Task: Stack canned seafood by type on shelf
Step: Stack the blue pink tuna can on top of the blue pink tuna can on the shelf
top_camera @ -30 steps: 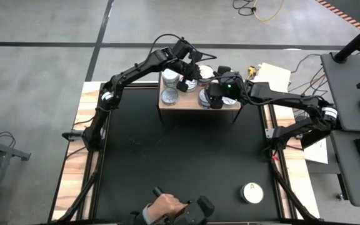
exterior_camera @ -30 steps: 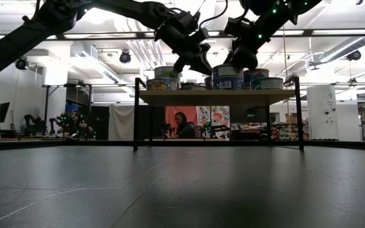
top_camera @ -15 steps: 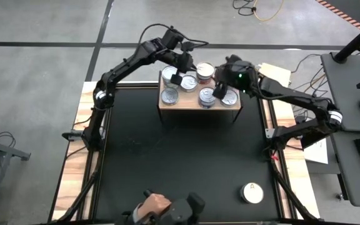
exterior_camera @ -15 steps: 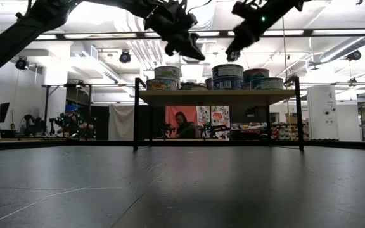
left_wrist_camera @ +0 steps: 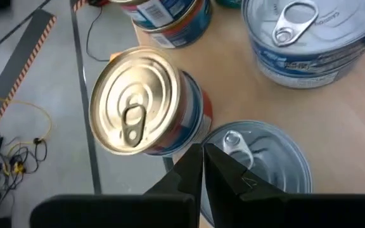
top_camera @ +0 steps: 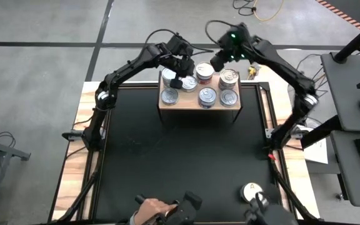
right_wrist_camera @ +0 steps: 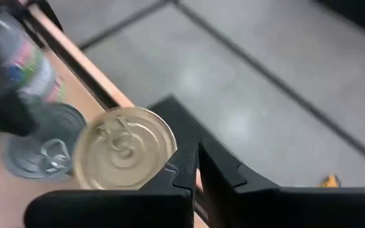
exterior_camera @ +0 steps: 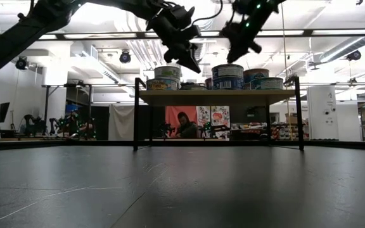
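Several round tins stand on the light wooden shelf at the table's far edge, some stacked two high. A gold-topped tin stands beside a silver-topped one. My left gripper hovers shut just above these, over the shelf's left half. My right gripper is shut and raised above the shelf's far edge, over the gold-topped tin. A white-topped tin sits on the black table near its front right.
A person's hand shows at the table's near edge. The black tabletop stretches between the shelf and the near edge. Wooden side strips run along the table's left and right. Desks and cables lie beyond the right side.
My right gripper has risen from the tins on the shelf's right half and drawn back toward the far edge, rolling as it went, and its fingers have shut on nothing. The tins stay where they were. The person's hand has shifted along the near edge.
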### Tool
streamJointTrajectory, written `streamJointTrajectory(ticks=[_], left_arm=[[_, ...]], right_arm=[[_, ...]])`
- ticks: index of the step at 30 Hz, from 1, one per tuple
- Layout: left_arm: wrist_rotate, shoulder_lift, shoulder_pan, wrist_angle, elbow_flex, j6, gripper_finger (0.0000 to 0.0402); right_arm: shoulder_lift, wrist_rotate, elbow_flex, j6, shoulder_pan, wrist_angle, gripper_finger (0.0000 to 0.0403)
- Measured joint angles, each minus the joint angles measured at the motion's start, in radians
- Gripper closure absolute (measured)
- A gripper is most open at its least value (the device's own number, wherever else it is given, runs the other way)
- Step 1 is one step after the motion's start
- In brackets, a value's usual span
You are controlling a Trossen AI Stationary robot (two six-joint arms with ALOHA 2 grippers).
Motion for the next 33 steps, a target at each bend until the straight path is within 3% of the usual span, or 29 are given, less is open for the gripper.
streamJointTrajectory(ticks=[7, 11, 33], left_arm=[[-0.016, 0.029, -0.003, 0.011, 0.0, -0.021, 0.0401], [-0.012, 0.04, -0.004, 0.03, 0.0, -0.032, 0.0402], [-0.042, 0.046, -0.015, 0.051, 0.01, -0.051, 0.0401]], right_arm=[[0.184, -0.074, 0.213, -0.023, -0.067, -0.188, 0.0394], [0.205, -0.143, 0.222, -0.034, -0.074, -0.213, 0.0394], [0.205, -0.154, 0.193, -0.051, -0.074, -0.219, 0.0394]])
